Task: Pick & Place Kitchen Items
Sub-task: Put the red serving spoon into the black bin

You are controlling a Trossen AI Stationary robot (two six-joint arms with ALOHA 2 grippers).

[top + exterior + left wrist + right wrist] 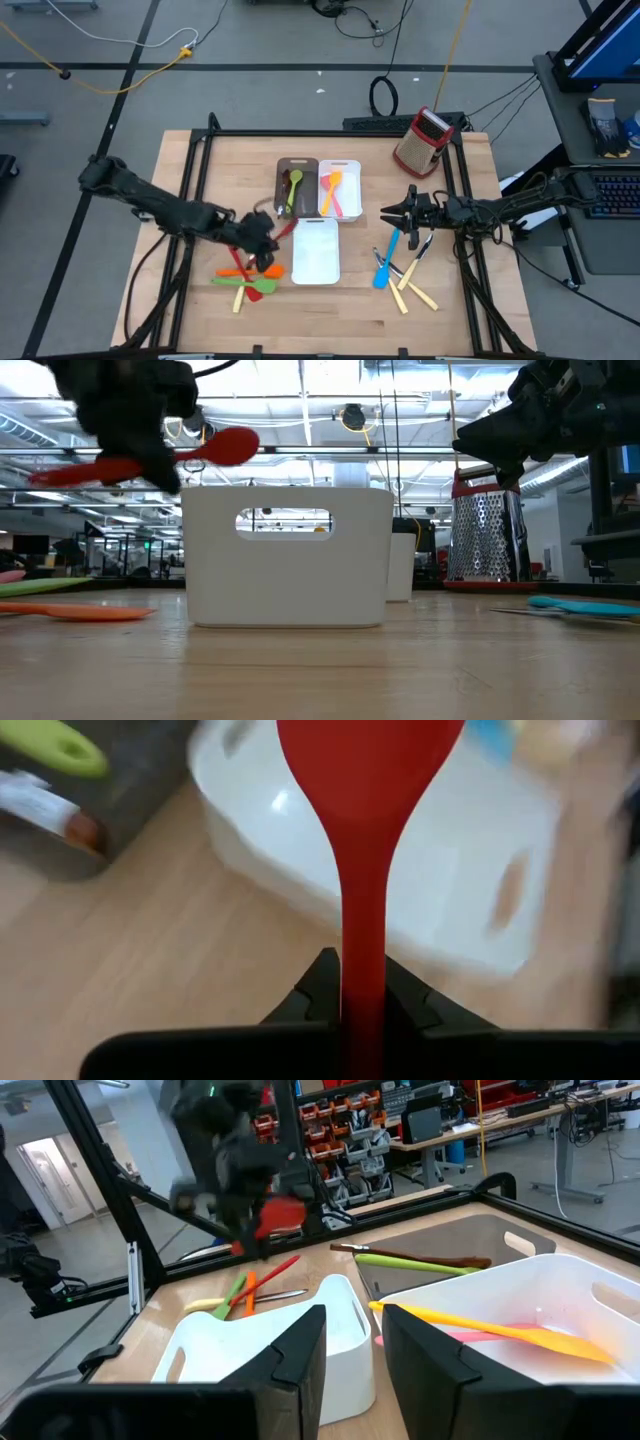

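My left gripper [264,248] is shut on a red spoon [215,450] beside the far-left corner of an empty white tray [316,250]. The spoon's bowl [370,750] points toward that tray. My right gripper [386,215] is open and empty to the right of the trays, its fingers [300,1355] pointing toward them. Orange, green and cream utensils [245,285] lie on the table at the near left. A blue spatula [387,258] and cream-handled knives [412,290] lie at the near right. My left gripper pinches the red spoon's handle [362,945] between its two fingers, behind the bowl. The handle runs forward between the fingers and sticks out behind them too [60,473]. The spoon is lifted clear of the table, nearly level, bowl slightly raised.
A dark-brown tray [284,172] holds a green spoon and a brown utensil. A white tray [352,168] next to it holds orange and pink utensils. A red-and-metal box grater [422,142] stands at the far right. A black frame edges the table.
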